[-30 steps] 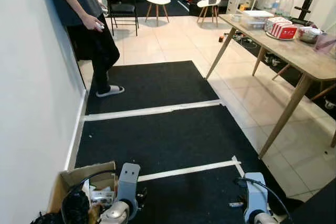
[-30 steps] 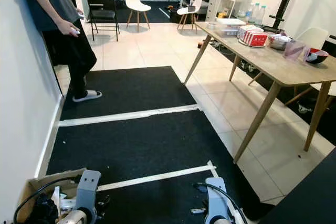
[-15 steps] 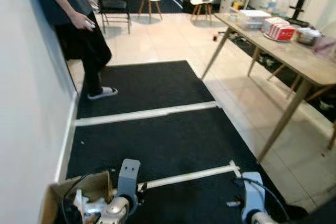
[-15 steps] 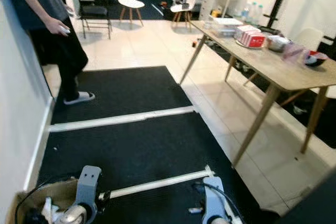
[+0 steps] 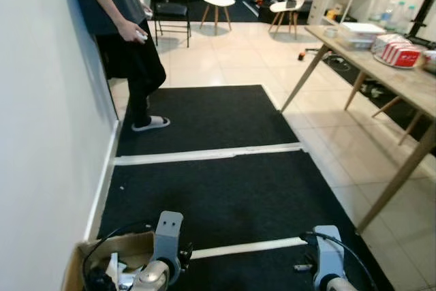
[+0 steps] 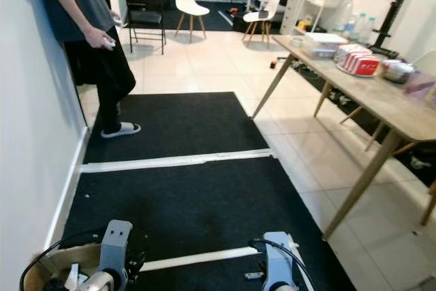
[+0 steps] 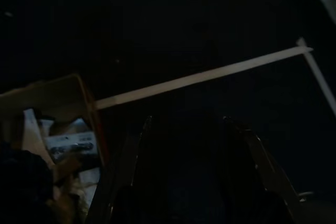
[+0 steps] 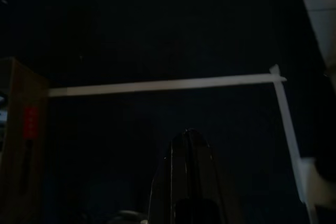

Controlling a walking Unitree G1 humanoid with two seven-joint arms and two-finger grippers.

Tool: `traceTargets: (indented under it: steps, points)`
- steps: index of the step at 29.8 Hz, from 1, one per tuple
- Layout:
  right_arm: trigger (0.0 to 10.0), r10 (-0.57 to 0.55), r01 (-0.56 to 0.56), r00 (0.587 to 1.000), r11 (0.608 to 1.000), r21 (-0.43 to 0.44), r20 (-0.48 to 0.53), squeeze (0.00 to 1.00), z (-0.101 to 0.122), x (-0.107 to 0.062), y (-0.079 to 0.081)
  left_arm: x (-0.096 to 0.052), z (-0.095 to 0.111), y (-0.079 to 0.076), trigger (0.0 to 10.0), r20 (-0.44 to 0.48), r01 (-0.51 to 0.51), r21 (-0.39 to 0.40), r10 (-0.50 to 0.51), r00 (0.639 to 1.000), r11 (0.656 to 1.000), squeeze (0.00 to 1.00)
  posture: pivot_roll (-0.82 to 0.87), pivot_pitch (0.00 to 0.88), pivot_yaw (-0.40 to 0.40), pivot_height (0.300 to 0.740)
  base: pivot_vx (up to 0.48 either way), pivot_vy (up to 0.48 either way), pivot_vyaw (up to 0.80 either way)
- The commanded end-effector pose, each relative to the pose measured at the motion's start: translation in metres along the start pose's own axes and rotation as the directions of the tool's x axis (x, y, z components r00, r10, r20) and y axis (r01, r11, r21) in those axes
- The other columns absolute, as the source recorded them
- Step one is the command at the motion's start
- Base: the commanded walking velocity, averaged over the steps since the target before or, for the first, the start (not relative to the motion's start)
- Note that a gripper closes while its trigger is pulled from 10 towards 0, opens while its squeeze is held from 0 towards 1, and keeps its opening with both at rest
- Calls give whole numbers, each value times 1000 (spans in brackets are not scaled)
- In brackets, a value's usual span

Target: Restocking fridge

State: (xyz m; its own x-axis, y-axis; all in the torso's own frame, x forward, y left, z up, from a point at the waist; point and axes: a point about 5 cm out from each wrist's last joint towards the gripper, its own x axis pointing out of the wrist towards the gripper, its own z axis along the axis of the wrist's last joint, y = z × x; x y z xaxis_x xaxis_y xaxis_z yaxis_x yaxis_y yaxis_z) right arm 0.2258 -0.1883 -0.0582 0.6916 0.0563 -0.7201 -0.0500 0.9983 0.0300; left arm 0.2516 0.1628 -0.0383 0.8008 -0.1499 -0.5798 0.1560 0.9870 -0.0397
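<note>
Facing person (image 5: 126, 39), table (image 5: 402, 83), carton (image 5: 102, 257).

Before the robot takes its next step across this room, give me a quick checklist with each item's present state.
1. Path over the black carpet: ok, no obstacle lies on it.
2. Person by the white wall: ok, standing off to the left of the path.
3. Cardboard box near the left arm: ok, on the floor beside the wall.
4. Wooden table: ok, off to the right.
5. Fridge located: not ok, none seen.
6. Item in either gripper: none, both are empty.
</note>
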Motion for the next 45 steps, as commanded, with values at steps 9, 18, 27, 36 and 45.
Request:
traceTargets:
  steps: [9, 18, 27, 36, 45]
  points:
    - [10000, 1, -1, 1000, 1000, 17, 10, 0, 2, 0, -3, 1, 0, -3, 10000, 1, 12, 4, -12, 1000, 1000, 0, -40, 0, -56, 740, 266, 0, -533]
    - [10000, 6, -6, 1000, 1000, 17, 13, 0, 3, 0, -2, 1, 0, -4, 10000, 1, 12, 5, -12, 1000, 1000, 0, -40, 0, -56, 740, 259, 0, -800]
    - [10000, 6, -6, 1000, 1000, 26, 11, 0, 3, 0, 0, 0, 0, -3, 10000, 0, 12, 7, -12, 1000, 1000, 0, -41, 0, -59, 740, 256, 0, -533]
    - [10000, 10, -10, 1000, 1000, 14, 6, 0, 2, 0, 1, 0, 0, -3, 10000, 2, 11, 4, -11, 1000, 1000, 0, -27, 0, -61, 740, 253, 0, 0]
    - [10000, 12, -12, 1000, 1000, 5, 13, 0, 2, 1, 4, 0, 0, -3, 10000, 3, 3, 2, -3, 1000, 1000, 0, -18, 0, -55, 740, 252, 0, 0]
